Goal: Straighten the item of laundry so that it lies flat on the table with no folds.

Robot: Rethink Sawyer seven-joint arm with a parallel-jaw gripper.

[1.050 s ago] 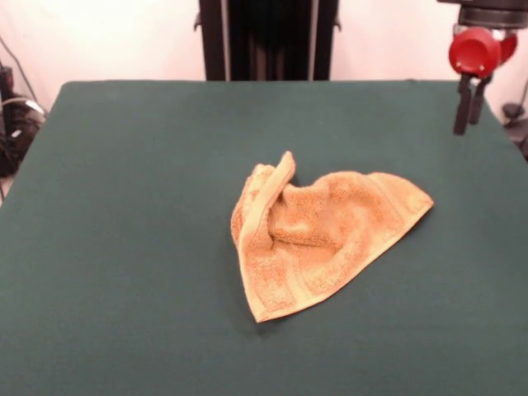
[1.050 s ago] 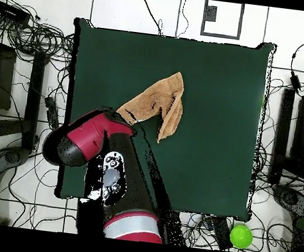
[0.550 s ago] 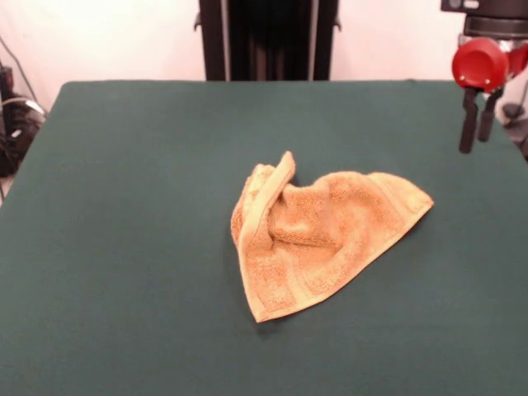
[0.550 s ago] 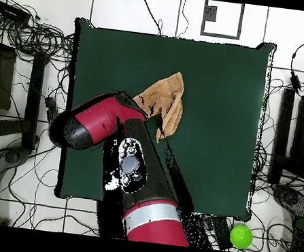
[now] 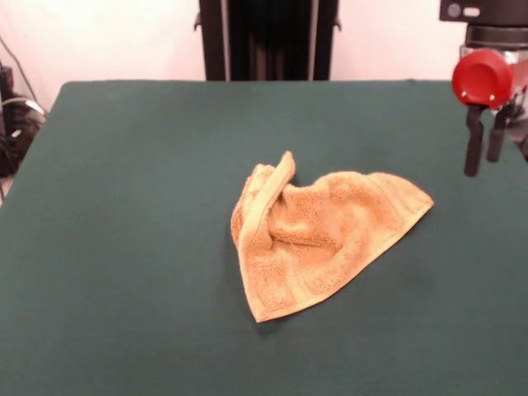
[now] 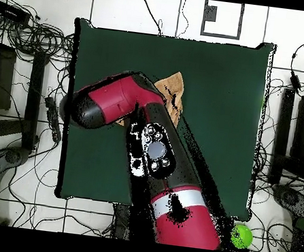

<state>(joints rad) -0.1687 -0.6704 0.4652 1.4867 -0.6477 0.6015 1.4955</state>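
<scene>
The towel (image 5: 318,243) lies crumpled near the middle of the green desk (image 5: 124,206) — 1 edge stands up in a ridge and a layer is folded over the rest. In the front view the gripper (image 5: 484,157) hangs above the desk's right edge, well apart from the towel, its 2 fingers (image 5: 472,153) released with a gap between them. From overhead, the arm (image 6: 158,153) covers most of the towel.

No text, label, brand, number or sign can be read on anything in either view.
</scene>
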